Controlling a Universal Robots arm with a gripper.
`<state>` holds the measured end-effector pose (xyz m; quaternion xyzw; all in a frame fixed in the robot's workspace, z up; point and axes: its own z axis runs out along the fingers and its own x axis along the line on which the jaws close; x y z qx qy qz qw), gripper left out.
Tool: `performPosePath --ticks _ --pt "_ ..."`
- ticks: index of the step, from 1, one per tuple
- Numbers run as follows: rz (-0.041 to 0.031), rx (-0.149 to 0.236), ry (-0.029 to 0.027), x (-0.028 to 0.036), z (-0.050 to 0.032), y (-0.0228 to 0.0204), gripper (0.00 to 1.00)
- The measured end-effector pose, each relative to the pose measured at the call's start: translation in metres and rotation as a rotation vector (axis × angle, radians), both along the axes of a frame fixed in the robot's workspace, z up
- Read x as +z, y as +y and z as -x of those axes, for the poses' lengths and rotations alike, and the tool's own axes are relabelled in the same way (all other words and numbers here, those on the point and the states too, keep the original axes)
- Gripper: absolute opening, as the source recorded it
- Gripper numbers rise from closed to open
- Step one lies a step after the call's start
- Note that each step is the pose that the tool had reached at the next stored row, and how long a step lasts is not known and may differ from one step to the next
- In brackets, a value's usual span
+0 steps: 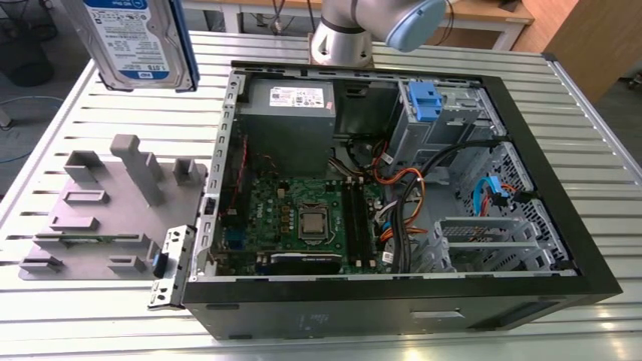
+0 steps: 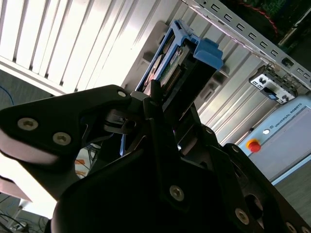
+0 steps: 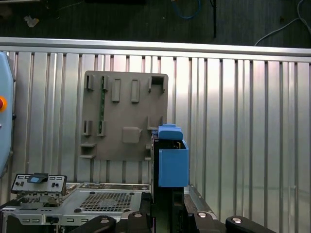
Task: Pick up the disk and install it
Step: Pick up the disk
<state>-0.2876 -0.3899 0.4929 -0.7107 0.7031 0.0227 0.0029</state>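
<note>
The disk (image 1: pixel 135 41), silver with a white-and-blue label and blue side rails, hangs in the air above the table at the exterior view's upper left, over the grey fixture plate (image 1: pixel 101 218). In the second wrist view my gripper (image 2: pixel 163 104) is shut on the disk (image 2: pixel 182 65), whose blue rail end sticks out beyond the black fingers (image 2: pixel 155 111). The first wrist view has the disk (image 3: pixel 172 162) edge-on, held by the gripper (image 3: pixel 167 213) above the fixture plate (image 3: pixel 124 116).
The open computer case (image 1: pixel 561 218) lies on the slatted metal table (image 1: pixel 101 323), with motherboard, grey power-supply box (image 1: pixel 291 105) and a blue-latched drive cage (image 1: pixel 426 101) at its far side. The arm's base (image 1: pixel 346 37) stands behind the case.
</note>
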Motion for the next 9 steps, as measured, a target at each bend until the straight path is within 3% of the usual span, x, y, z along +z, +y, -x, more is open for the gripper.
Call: performPosePath --ticks 9 --pt "-0.0001 0.0 -0.0001 0.0 -0.0102 0.0 0.35"
